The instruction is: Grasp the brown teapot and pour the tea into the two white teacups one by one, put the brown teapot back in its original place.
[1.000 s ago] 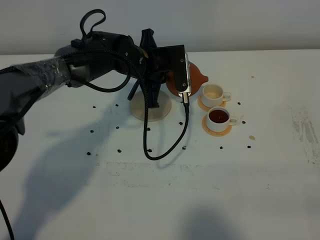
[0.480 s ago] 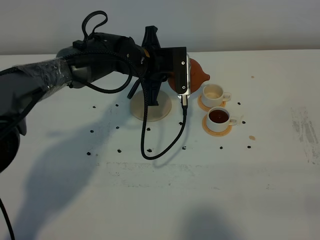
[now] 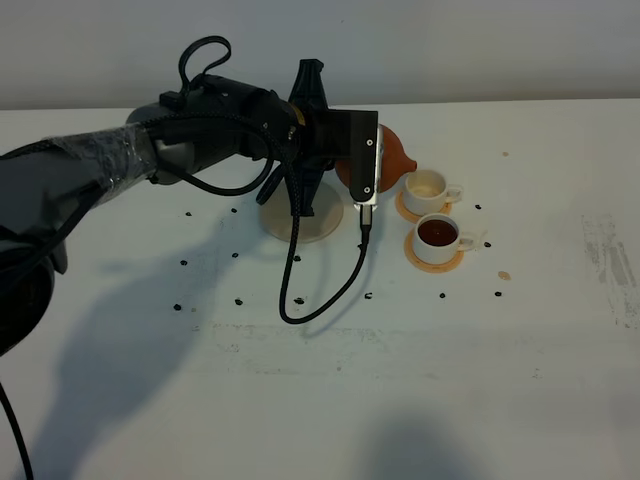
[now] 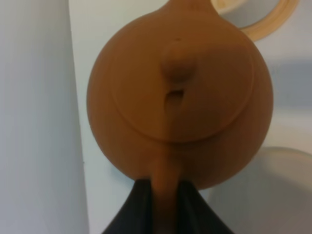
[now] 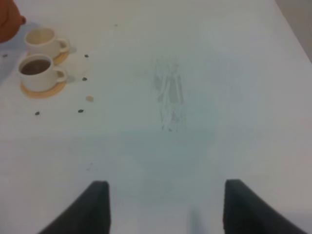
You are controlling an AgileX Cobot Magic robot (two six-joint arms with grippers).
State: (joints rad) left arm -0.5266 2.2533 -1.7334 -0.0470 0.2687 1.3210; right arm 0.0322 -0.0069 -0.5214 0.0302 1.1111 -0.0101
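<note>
My left gripper is shut on the loop handle of the brown teapot, holding it in the air above the table. The teapot fills the left wrist view, lid up. Its spout points at the far white teacup, which is pale inside. The near white teacup holds dark tea. Each cup stands on an orange-tan coaster. The beige saucer lies bare under my left arm. My right gripper is open and empty over bare table, far to the right of the cups.
Small dark specks are scattered over the white table around the saucer and cups. A black cable hangs from the left wrist in a loop above the table. A scuffed patch marks the table on the right.
My left arm has shifted slightly to the right with the teapot, and the spout has dipped a little toward the far cup. The cups have not moved.
</note>
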